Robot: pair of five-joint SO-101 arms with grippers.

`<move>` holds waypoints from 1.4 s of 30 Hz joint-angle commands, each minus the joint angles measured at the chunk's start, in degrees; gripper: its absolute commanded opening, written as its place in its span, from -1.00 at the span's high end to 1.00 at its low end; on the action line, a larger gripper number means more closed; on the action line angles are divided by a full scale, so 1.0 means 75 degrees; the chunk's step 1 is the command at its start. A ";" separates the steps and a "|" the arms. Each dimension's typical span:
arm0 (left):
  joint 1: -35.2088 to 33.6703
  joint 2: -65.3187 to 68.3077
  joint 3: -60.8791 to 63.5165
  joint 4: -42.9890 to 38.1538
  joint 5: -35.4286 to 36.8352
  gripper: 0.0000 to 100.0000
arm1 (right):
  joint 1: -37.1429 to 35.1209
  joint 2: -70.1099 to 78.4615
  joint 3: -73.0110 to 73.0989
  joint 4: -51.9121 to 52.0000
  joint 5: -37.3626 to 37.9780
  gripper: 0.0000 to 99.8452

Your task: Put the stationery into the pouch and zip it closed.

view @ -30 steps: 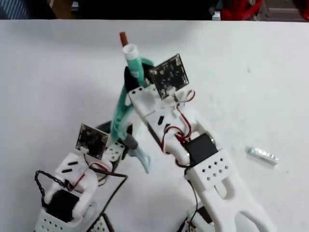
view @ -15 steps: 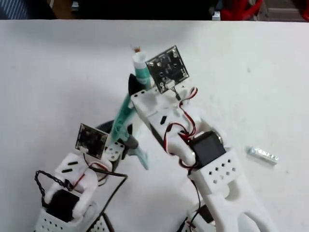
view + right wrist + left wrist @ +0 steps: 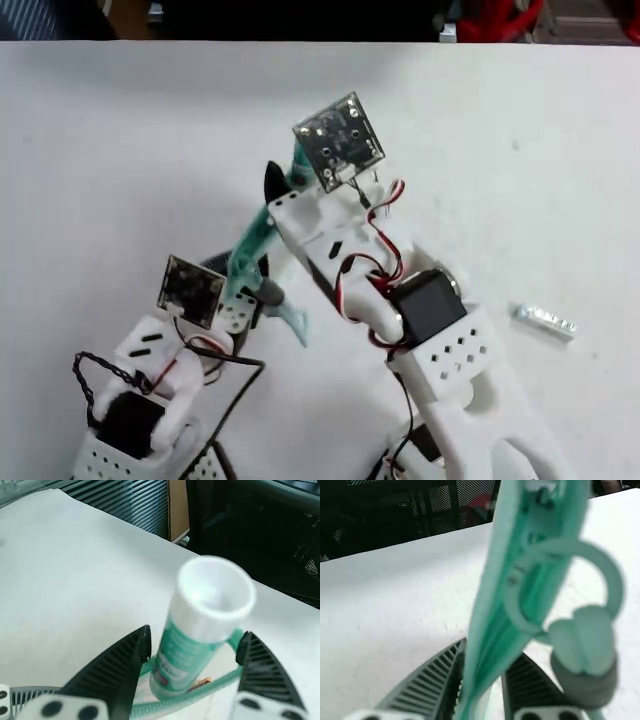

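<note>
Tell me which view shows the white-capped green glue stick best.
The right wrist view: the white-capped green glue stick stands inside the open right gripper, lower end in the teal pouch. In the high view the right arm's camera board sits in front of it. The left wrist view looks along the pouch, pinched in the left gripper.

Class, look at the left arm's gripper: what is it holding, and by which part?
The left gripper is shut on the teal pouch, pinching its thin edge between both fingers, near the zip's ring pull.
</note>
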 commanded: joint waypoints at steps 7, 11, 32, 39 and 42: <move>-0.0018 -0.0088 -0.0164 -0.0152 -0.0105 0.78 | 0.0908 -0.0322 -0.1524 0.0779 -0.0070 0.45; -0.0018 -0.0088 -0.0164 -0.0152 -0.0117 0.78 | 0.1002 -0.0311 -0.2274 0.0885 -0.0070 0.45; 0.0182 -0.0088 -0.0082 -0.0164 -0.0141 0.78 | 0.1963 0.1881 -0.4021 -0.0674 -0.0023 0.91; 0.0182 -0.0088 -0.0082 -0.0164 -0.0141 0.78 | 0.2338 0.4179 -0.5720 0.0252 -0.0082 0.97; 0.0182 -0.0088 -0.0082 -0.0164 -0.0141 0.78 | 0.2327 0.4941 -0.6728 0.0639 -0.0082 0.97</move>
